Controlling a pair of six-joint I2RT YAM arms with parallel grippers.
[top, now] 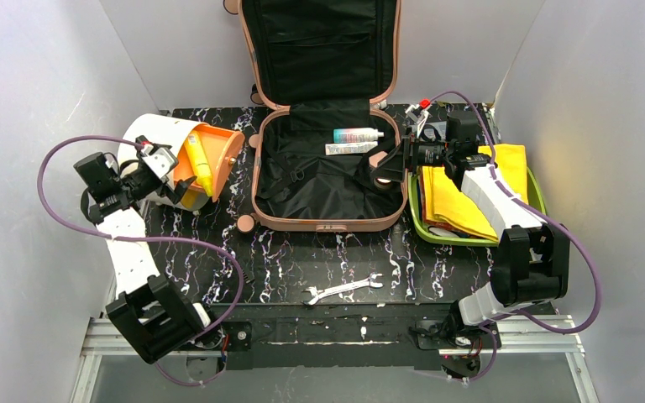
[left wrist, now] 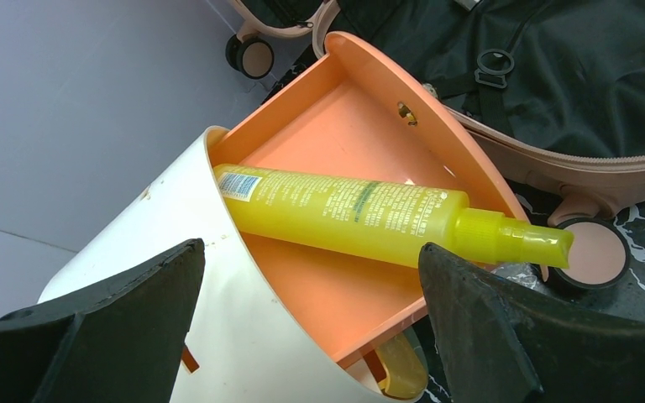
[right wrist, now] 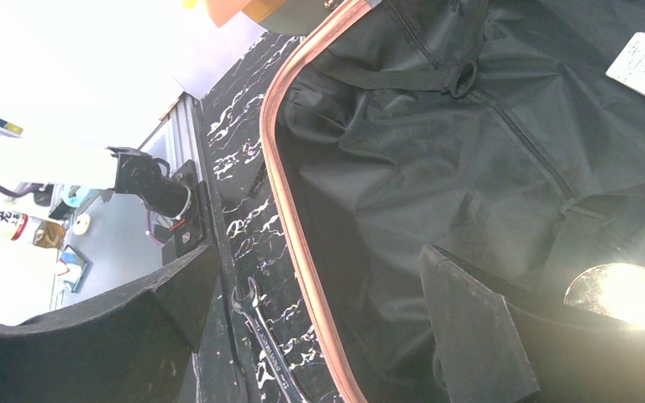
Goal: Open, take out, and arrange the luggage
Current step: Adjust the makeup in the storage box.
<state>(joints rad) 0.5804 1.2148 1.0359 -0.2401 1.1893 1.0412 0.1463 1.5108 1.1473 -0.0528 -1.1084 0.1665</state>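
luggage (top: 306,185) lies open at centre top of the overhead view, lid upright at the back, base flat on the table (top: 243,269). shell looks stiff, smooth and likely slippery, too bulky for one pinch. best hold judged to be the rim by the zipper seam, not the loose black lining. small tube (top: 358,135) inside looks light, apt to roll. right hand (right wrist: 319,252) wide open, empty, over the base's right edge. left hand (left wrist: 311,252) wide open, empty, facing the round box (top: 155,133).
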